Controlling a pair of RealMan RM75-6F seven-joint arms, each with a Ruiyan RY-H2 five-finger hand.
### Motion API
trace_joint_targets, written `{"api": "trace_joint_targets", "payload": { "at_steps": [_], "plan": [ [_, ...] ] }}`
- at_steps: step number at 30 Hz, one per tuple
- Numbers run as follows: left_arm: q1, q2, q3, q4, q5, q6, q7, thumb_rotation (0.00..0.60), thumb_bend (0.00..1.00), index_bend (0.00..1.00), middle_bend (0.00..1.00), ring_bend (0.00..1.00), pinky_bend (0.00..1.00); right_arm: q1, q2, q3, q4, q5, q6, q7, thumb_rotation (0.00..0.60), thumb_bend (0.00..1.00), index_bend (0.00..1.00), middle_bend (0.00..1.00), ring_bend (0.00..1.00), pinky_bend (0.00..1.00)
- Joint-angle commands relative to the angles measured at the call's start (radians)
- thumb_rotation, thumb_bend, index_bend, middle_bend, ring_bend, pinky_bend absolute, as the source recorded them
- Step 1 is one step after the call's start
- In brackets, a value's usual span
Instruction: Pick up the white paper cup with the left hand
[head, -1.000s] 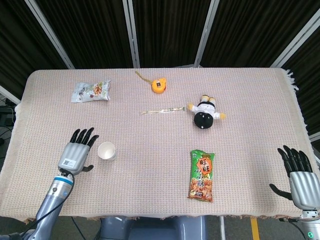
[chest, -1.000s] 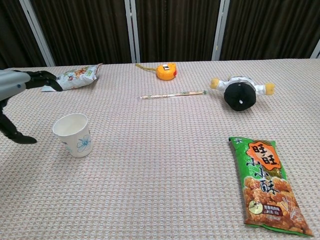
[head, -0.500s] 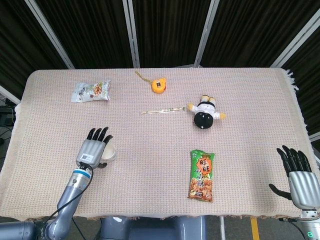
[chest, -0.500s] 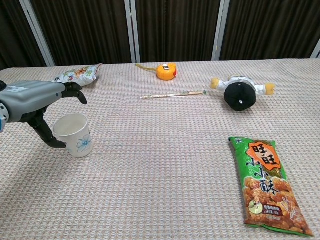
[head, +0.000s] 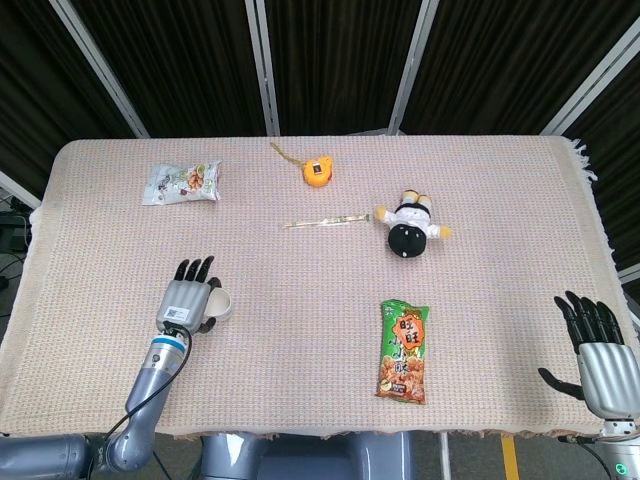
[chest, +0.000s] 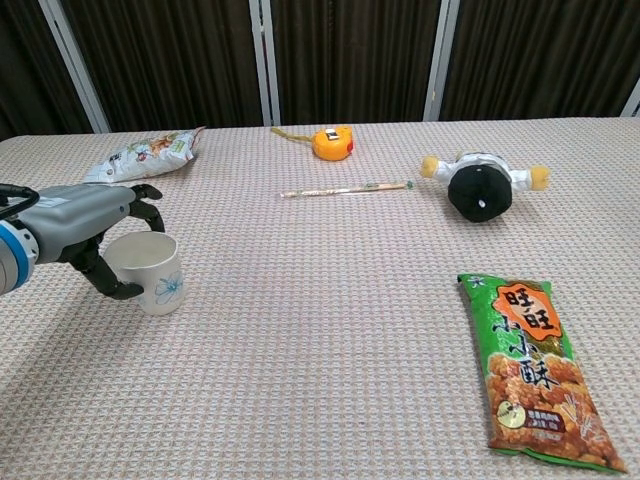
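The white paper cup stands upright on the counter, mouth open to the ceiling, near the front left part of the woven cloth. It is a small plain cup with a pale blue flower printed on its side. The left hand sits right against it, fingers curved around its far side and thumb low on its near side.

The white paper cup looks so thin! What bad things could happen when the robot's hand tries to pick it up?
The white paper cup with a blue flower is light and soft, and the left hand curls around it from one side.

1. If the fingers squeeze too hard, the paper wall may crumple.

2. If the hold is too loose, the cup could slip or tip over onto the woven tablecloth when lifted.

3. A sideways nudge might just push the cup away.
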Motion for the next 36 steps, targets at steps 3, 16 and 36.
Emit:
{"api": "trace_joint_targets", "payload": {
  "at_steps": [3,16,36],
  "plan": [
    [0.014,0.003,0.002,-0.001,0.042,-0.005,-0.103,0.600,0.24,0.37,0.00,0.00,0.00,0.000,-0.004,-0.001,0.001,-0.002,0.000,-0.007,0.600,0.03,0.00,0.00,0.00,0.00],
    [0.056,-0.089,0.010,0.083,0.271,-0.032,-0.507,0.600,0.24,0.37,0.00,0.00,0.00,0.002,-0.008,-0.004,0.002,-0.005,-0.004,-0.018,0.600,0.03,0.00,0.00,0.00,0.00],
    [0.095,-0.061,0.051,0.187,0.269,-0.078,-0.554,0.600,0.24,0.34,0.00,0.00,0.00,0.000,-0.011,-0.007,0.000,-0.011,0.001,-0.026,0.600,0.03,0.00,0.00,0.00,0.00]
  ]
}}
